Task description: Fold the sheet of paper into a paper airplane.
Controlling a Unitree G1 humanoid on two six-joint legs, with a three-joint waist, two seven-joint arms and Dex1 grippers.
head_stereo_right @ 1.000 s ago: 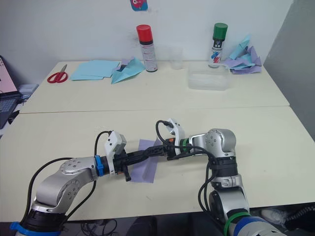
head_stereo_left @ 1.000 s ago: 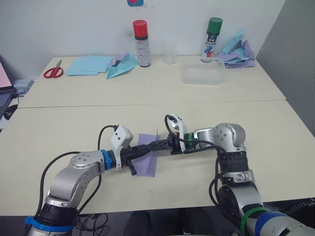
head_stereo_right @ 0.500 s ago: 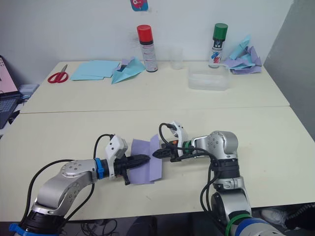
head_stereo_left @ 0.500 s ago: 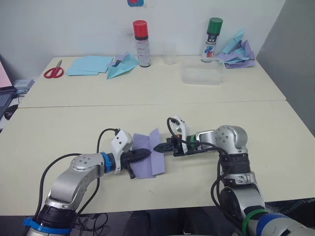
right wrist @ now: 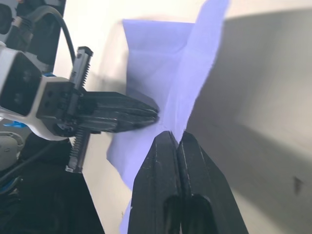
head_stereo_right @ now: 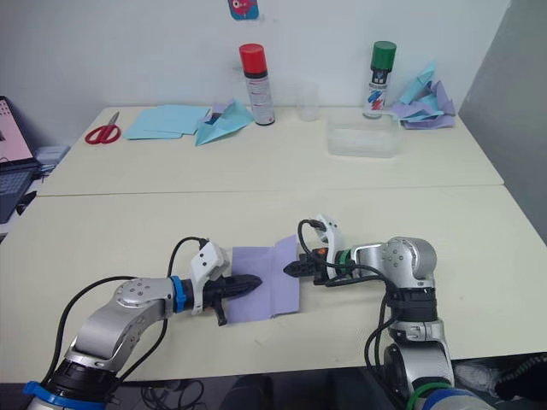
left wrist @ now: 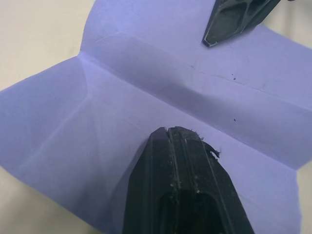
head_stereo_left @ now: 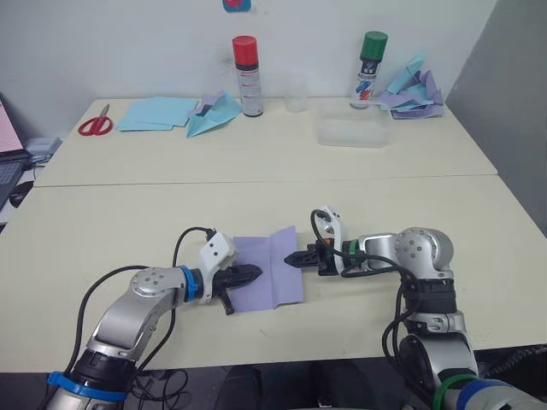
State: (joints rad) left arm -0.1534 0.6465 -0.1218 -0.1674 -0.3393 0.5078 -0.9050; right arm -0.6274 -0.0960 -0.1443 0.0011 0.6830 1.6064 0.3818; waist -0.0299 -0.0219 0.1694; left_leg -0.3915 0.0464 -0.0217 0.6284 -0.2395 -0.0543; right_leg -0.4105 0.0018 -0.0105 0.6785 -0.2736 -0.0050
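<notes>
The sheet of paper [head_stereo_left: 267, 271] lies almost flat on the tabletop [head_stereo_left: 128, 222], with its right flap lifted a little. The left tool [head_stereo_left: 253, 273] rests on its left side, fingers together. The right tool [head_stereo_left: 292, 257] touches its right edge, fingers together.

Red scissors [head_stereo_left: 93, 125], blue sheets [head_stereo_left: 155, 113], two spray cans, clear tray [head_stereo_left: 350, 131].

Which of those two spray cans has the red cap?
The left can, standing beside the blue paper plane. The other can, near the paper heap, has a green cap.
</notes>
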